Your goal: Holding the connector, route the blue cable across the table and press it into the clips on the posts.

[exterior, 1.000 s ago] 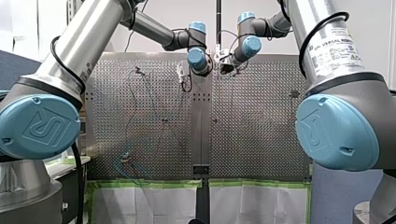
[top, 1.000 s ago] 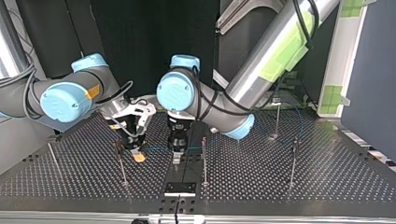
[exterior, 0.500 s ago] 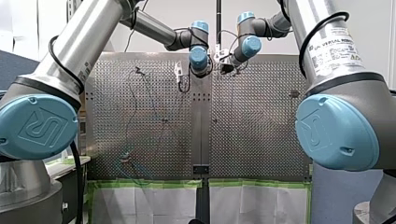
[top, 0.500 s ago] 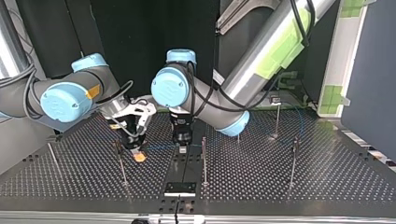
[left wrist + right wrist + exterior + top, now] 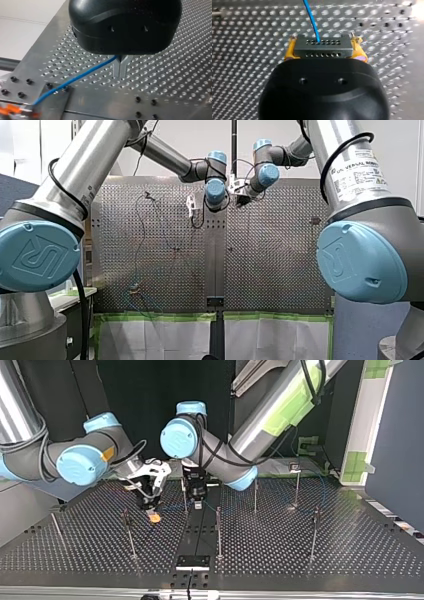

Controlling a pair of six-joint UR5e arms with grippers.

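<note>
My right end effector point(image 5: 324, 50) is clenched on the connector point(image 5: 322, 44). Yellow pads point(image 5: 289, 51) sit on both its sides, and the grey block with rows of small holes is between them. The blue cable point(image 5: 311, 20) leaves the connector's middle and runs straight ahead over the perforated counter point(image 5: 249, 62).

My left end effector point(image 5: 120, 71) is closed too, its metal fingers point(image 5: 115, 70) pressed together. The blue cable is caught at their upper part, right under the black housing. From there the cable slants off to one side, just above the counter, toward an orange blur I can't make out.

In the top view my right end effector is left of centre, low over the counter, with an orange-yellow pad showing at its tip. My left end effector is just beside it, toward the view's right, over the centre strip. A short stretch of blue cable spans the two, off the surface.

Thin posts point(image 5: 218, 532) stand upright around them, one of them between the two end effectors. I can't tell if the cable touches it. More cable shows at the view's far right, near a post with a clip point(image 5: 294, 466) on top. It is too thin to tell if it is seated.
</note>
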